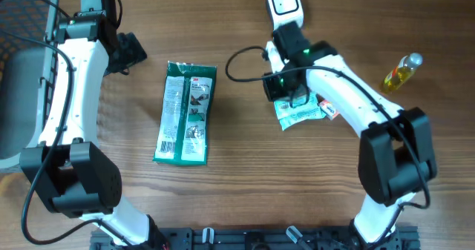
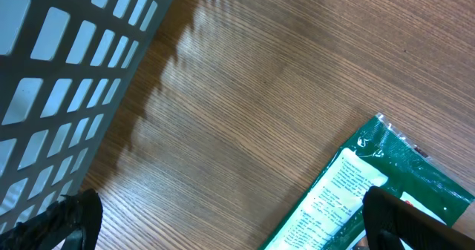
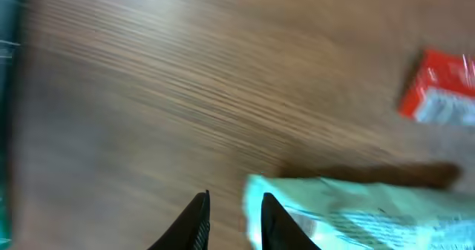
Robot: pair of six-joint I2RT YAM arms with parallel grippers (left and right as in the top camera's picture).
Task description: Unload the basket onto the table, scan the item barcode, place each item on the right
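A pale green pouch lies flat on the table at centre right, with a small red-and-white packet against it. My right gripper hovers over the pouch's left edge. In the blurred right wrist view its jaws stand a little apart with mostly wood between them, and the pouch's left edge reaches in under the right finger. A dark green package lies at centre left. My left gripper is wide open up-left of it, holding nothing, and one finger overlaps the package's label only in the left wrist view.
A white scanner stands at the back centre. A yellow bottle lies at the far right. A grey mesh basket fills the left edge and shows close by in the left wrist view.
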